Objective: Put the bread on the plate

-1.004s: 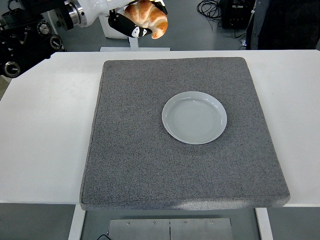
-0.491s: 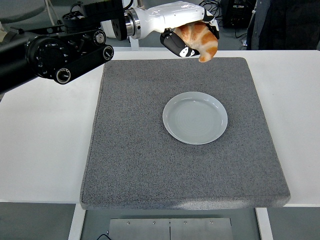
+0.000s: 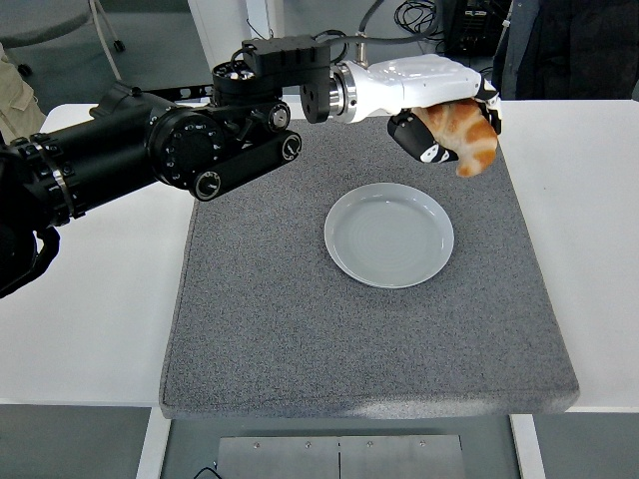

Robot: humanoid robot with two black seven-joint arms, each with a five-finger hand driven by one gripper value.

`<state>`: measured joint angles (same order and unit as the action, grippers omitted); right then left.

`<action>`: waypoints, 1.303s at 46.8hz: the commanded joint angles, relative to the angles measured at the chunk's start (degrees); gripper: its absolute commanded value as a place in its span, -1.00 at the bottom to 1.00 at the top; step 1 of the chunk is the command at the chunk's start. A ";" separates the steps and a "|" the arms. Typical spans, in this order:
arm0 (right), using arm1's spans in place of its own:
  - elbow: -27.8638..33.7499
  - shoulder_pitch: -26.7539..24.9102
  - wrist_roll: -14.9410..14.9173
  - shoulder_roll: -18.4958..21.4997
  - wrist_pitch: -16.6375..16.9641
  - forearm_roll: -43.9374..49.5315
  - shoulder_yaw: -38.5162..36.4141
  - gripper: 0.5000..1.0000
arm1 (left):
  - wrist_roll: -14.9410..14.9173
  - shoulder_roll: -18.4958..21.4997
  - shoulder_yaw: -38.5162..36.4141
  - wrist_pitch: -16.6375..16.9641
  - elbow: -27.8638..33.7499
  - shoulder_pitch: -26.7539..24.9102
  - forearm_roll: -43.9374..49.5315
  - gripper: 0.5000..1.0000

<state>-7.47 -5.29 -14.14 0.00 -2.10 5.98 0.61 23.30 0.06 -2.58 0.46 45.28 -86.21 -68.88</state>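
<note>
My left hand (image 3: 449, 125) is shut on a golden-brown croissant (image 3: 465, 137), held in the air above the grey mat's far right part. The croissant hangs just beyond and to the right of the pale grey plate (image 3: 388, 235), which lies empty on the mat right of centre. The black left arm (image 3: 150, 155) stretches in from the left edge across the mat's far side. The right arm is out of view.
A large grey foam mat (image 3: 300, 329) covers the middle of the white table (image 3: 80, 299). A person's dark clothing (image 3: 569, 45) shows at the top right behind the table, and a bit of beige sleeve (image 3: 12, 95) at the far left.
The left arm has swung rightward and nearer, carrying the croissant from beyond the table's far edge to above the mat's far right, close to the plate.
</note>
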 commanded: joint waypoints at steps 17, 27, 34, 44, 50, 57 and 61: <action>0.00 0.01 -0.01 0.00 0.08 0.00 0.00 1.00 | 0.35 -0.06 -3.75 0.77 -3.71 3.59 -1.08 -1.00; 0.00 0.01 -0.01 0.00 0.08 0.00 0.00 1.00 | 0.52 -0.06 -3.93 1.21 -3.71 5.96 -1.26 -1.00; 0.00 0.01 -0.01 0.00 0.08 0.00 0.00 1.00 | 0.61 -0.06 -6.03 1.65 -4.14 7.11 -1.35 -1.00; 0.00 0.01 -0.01 0.00 0.08 0.00 0.00 1.00 | 1.31 -0.06 -7.97 4.11 -6.43 9.74 -2.84 -1.00; 0.00 0.01 -0.01 0.00 0.08 0.00 0.00 1.00 | 2.46 -0.06 -8.06 5.43 -7.40 10.45 -3.10 -1.00; 0.00 0.01 -0.01 0.00 0.08 0.00 0.00 1.00 | 2.72 -0.06 -10.17 8.67 -8.10 11.76 -2.49 -1.00; 0.00 0.01 -0.01 0.00 0.08 0.00 0.00 1.00 | 2.81 -0.06 -10.34 10.96 -8.89 12.90 -2.22 -1.00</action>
<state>-7.47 -5.27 -14.15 0.00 -2.04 5.98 0.62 26.00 0.00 -12.83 9.94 36.79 -74.17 -71.31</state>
